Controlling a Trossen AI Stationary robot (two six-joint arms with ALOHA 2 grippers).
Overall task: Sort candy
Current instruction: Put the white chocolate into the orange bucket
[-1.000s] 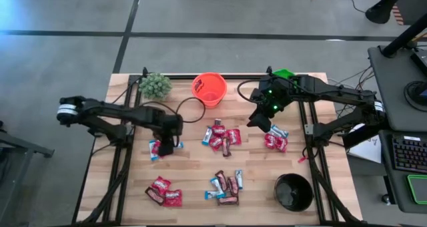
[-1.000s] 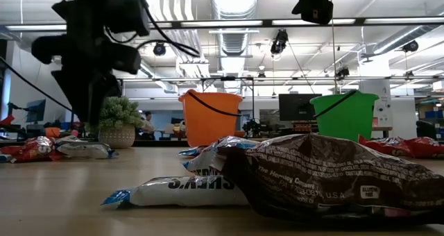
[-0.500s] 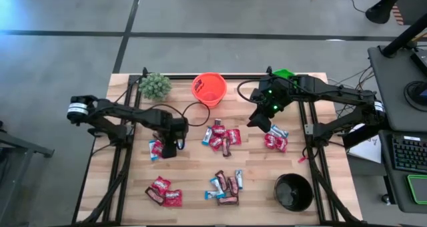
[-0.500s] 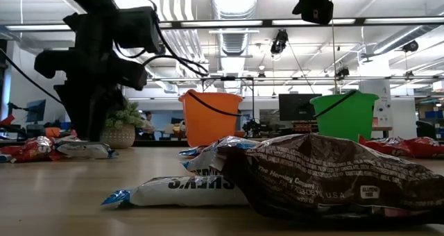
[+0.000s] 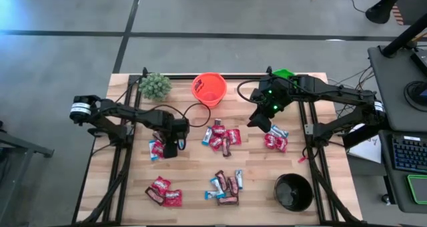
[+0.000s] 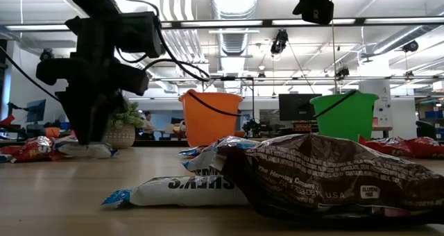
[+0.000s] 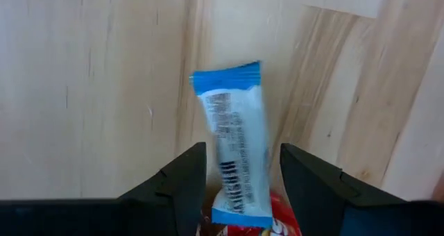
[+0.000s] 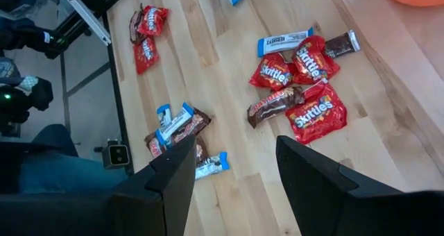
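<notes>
Jaws of left gripper (image 7: 239,177) open astride blue-and-white bar (image 7: 236,146); right jaws open, empty.

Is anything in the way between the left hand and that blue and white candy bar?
No. The left hand is open, with its fingers on either side of the blue and white candy bar. Only a red packet lies under the bar's near end.

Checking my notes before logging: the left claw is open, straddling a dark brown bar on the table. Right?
Not quite. The left claw is open on either side of a blue-and-white bar, not a dark brown one. The left wrist view shows it, lying on the table.
</notes>
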